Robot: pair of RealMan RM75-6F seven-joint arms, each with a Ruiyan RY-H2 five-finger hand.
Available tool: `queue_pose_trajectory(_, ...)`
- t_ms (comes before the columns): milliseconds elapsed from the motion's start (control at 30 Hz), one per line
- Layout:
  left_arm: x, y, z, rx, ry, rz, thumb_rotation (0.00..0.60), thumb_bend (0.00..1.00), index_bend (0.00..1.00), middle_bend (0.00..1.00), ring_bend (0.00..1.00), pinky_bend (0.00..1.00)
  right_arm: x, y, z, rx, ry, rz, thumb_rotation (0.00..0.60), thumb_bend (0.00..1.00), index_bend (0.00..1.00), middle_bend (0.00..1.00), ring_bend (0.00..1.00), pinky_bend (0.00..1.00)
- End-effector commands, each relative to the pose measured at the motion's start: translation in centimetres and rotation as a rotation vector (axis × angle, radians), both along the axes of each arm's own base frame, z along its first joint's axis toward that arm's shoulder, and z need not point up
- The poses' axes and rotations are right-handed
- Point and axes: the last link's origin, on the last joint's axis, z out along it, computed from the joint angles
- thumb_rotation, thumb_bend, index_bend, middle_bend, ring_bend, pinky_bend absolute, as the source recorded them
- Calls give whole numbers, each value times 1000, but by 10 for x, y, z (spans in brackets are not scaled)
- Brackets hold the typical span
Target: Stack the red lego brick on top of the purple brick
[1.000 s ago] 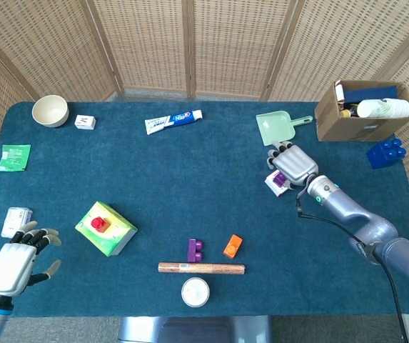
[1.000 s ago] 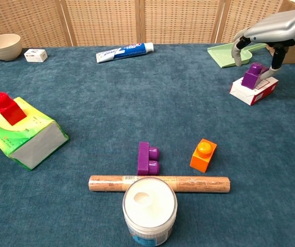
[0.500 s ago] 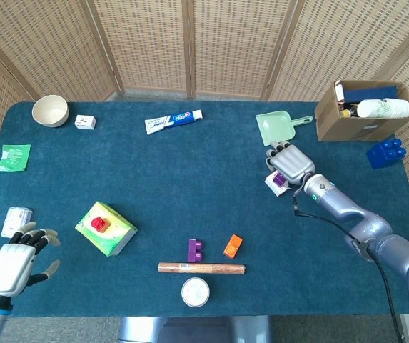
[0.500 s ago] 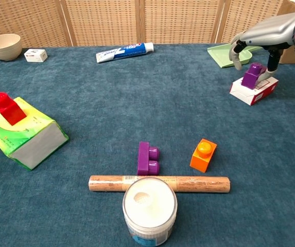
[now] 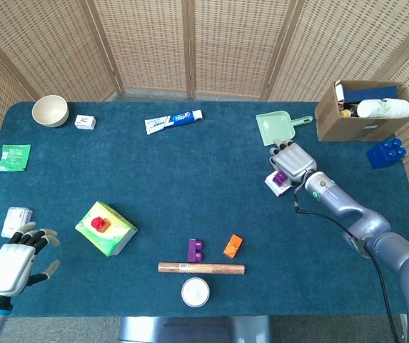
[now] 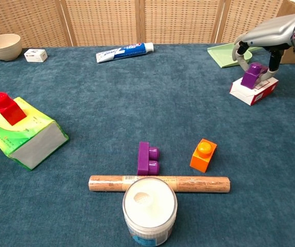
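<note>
**Right hand over a purple brick, red one sitting on the green pack**

So the right hand [image 6: 263, 43] is arched over a small purple brick [image 6: 253, 75] that sits on a red-and-white box [image 6: 254, 90] at the far right, next to the green dustpan [image 5: 276, 128]. Fingers curve down on either side of it, but honestly I can't tell if they're gripping or just hanging there. The red lego brick [image 6: 6, 108] is way off on the left, perched on a green pack [image 6: 26, 136]. The left hand [image 5: 15, 264] rests at the near-left corner, fingers spread, holding nothing. Another purple brick [image 6: 148, 158] lies mid-table beside an orange brick [image 6: 203, 154], both just behind a wooden roller [image 6: 159, 183].
</note>
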Motion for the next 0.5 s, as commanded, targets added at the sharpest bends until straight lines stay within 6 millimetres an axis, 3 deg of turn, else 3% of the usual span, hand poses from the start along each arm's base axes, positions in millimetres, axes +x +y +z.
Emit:
queue_pose_trajectory(33,0,0,0,0,0,-1,600,330,421,359,337,173,0,0,0,0,1,-2,600,189,535,241,79,200)
queue_pose_trajectory(500,-2,-1,1,4,2,4,600,330,420,359,337,173,-2,-1,-6,2,8,-10,600,188,607,251,98,207)
